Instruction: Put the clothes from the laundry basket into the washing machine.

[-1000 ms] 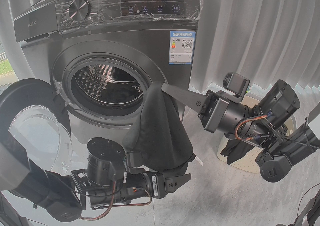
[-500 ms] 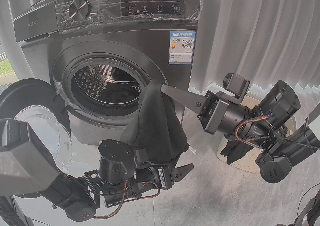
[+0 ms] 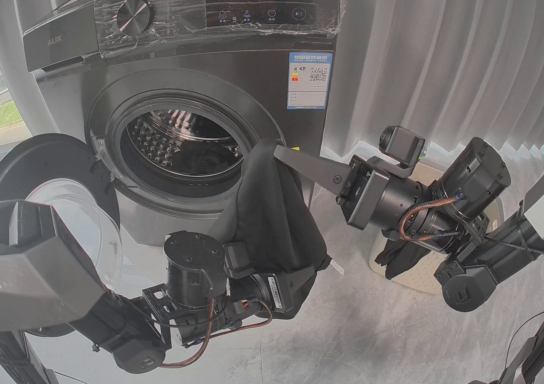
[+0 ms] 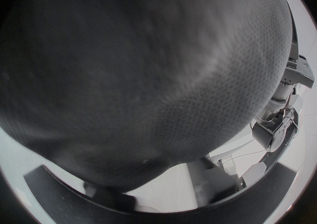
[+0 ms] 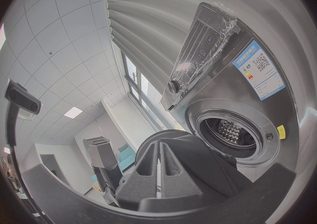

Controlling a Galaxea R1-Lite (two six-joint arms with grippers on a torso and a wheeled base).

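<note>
End effector R (image 3: 276, 149) clamped on top edge of black garment (image 3: 272, 215) | garment hangs by washing machine (image 3: 187, 70) drum mouth, rt side, door (image 3: 51, 167) open | end effector L (image 3: 303, 284) at garment's lower hem, grip can't tell | laundry basket (image 3: 418, 283) behind R arm

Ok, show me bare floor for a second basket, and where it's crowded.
Free: the grey floor between the left tool and the laundry basket. Crowded: before the washing machine's opening, where the black garment hangs from the right tool, and by the open door.
</note>
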